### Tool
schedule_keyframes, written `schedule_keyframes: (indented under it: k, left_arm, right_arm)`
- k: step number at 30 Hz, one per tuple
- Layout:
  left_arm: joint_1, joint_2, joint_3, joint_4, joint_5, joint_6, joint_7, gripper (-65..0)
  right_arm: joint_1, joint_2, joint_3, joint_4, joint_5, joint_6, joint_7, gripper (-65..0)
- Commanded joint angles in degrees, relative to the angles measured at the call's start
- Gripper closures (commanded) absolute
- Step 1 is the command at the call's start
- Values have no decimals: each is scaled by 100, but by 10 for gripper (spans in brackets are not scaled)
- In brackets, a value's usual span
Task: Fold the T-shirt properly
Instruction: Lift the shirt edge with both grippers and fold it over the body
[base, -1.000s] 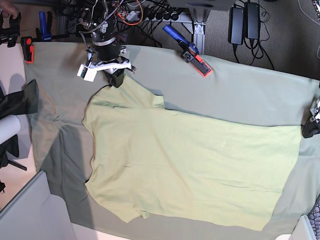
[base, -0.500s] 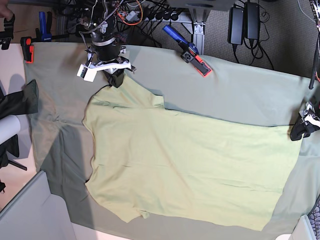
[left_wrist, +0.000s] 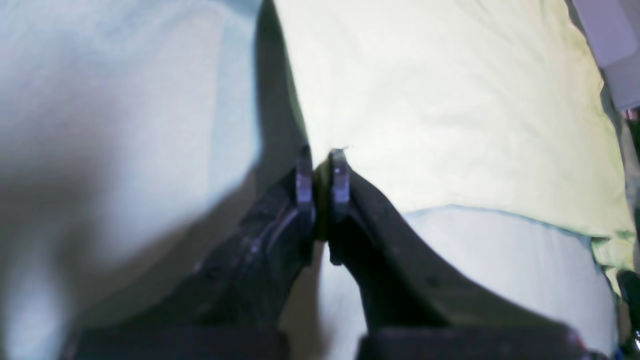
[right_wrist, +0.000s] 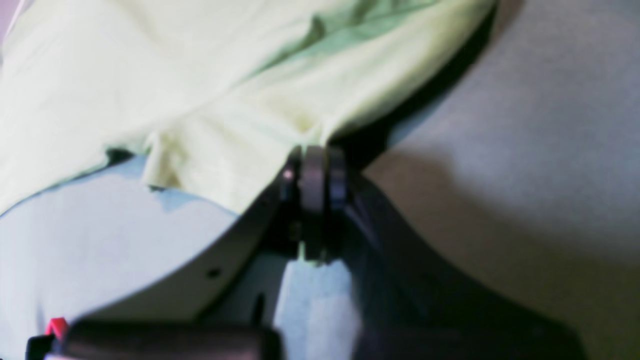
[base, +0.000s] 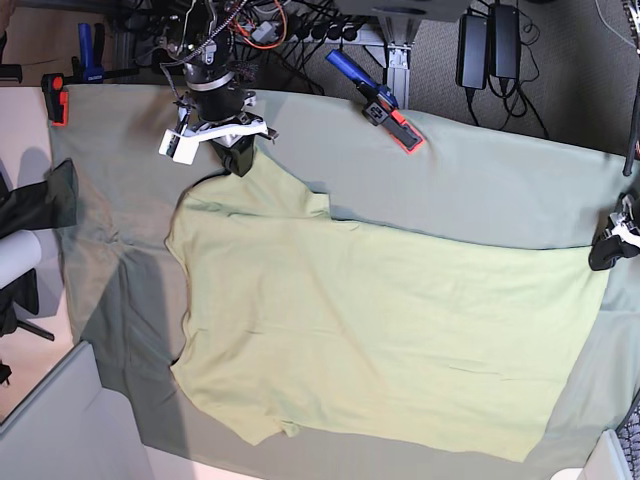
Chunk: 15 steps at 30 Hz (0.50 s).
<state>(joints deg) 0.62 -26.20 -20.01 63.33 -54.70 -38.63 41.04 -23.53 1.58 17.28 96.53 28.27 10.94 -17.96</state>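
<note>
The pale yellow-green T-shirt (base: 380, 330) lies spread flat on the grey-green table cloth (base: 480, 180), its hem towards the right. At the right edge, my left gripper (base: 603, 255) sits at the upper hem corner. The left wrist view shows this left gripper (left_wrist: 320, 170) shut, with a sliver of the T-shirt (left_wrist: 450, 100) pinched between its fingers. At the top left, my right gripper (base: 238, 162) is shut on the upper sleeve's edge. In the right wrist view the right gripper (right_wrist: 312, 175) pinches the T-shirt (right_wrist: 200, 75), which rises slightly off the cloth.
A blue and red clamp (base: 378, 102) lies on the cloth at the back. A red clamp (base: 53, 98) holds the cloth's far left corner. Cables and power bricks (base: 490, 45) sit behind the table. A black object (base: 40, 200) stands at the left edge.
My left gripper has come in from the right edge to the hem corner and shut on it, drawing that corner slightly right. The right gripper, still shut on the sleeve, has shifted slightly up.
</note>
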Motion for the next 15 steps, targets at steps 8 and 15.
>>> schedule_keyframes:
  k: [8, 15]
  left_arm:
    - [83, -514, -92, 79, -623, -137, 238, 0]
    - [232, -549, -149, 79, -942, -137, 542, 0]
  right_arm:
    - [-15, 52, 291, 627, 321, 149, -579, 0]
    - [-293, 46, 579, 997, 433, 155, -1014, 0]
